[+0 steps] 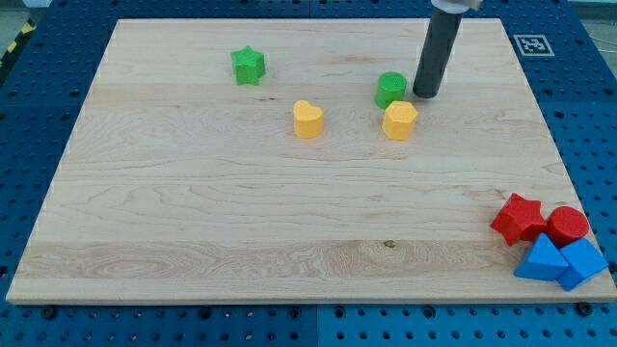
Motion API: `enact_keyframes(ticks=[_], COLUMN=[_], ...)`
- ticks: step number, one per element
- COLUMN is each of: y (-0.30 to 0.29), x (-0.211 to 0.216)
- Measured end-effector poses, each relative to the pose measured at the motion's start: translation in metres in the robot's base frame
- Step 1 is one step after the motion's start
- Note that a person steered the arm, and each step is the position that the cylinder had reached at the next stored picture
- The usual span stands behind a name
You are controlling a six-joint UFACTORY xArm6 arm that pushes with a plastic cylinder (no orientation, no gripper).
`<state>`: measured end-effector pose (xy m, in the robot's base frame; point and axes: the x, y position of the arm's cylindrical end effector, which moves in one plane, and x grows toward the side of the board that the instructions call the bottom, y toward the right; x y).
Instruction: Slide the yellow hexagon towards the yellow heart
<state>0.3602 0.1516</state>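
Camera view, my tip (pixel 425 94): a bare rod with nothing to open or close; it is resting on the board, touching no block that I can make out, just right of the green cylinder (pixel 390 90) and just beyond the yellow hexagon's far right corner.
Yellow hexagon (pixel 400 120): it is sitting right of centre on the far half of the wooden board (pixel 241 222), just in front of the green cylinder, possibly touching it.
Yellow heart (pixel 308 120): it is lying to the hexagon's left, near it, in the same row, with bare wood between them.
Risk, wrong contact: my tip is standing behind the hexagon, so a push from here is likely driving it nearward, not left towards the heart.
Risk, bystander: moving straight left, my tip is likely catching the green cylinder first and shoving it along.
Risk, glancing push: an off-centre touch is likely spinning the hexagon aside.
Others: the green star (pixel 248 66), far left, and the red and blue cluster (pixel 548 243), near right, are sitting well apart.
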Motion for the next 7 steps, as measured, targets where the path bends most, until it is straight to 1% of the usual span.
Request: enact_keyframes(ticks=[1, 4, 6, 7], y=[0.0, -0.019, -0.014, -0.022], x=[0.025, 0.036, 0.05, 0.052])
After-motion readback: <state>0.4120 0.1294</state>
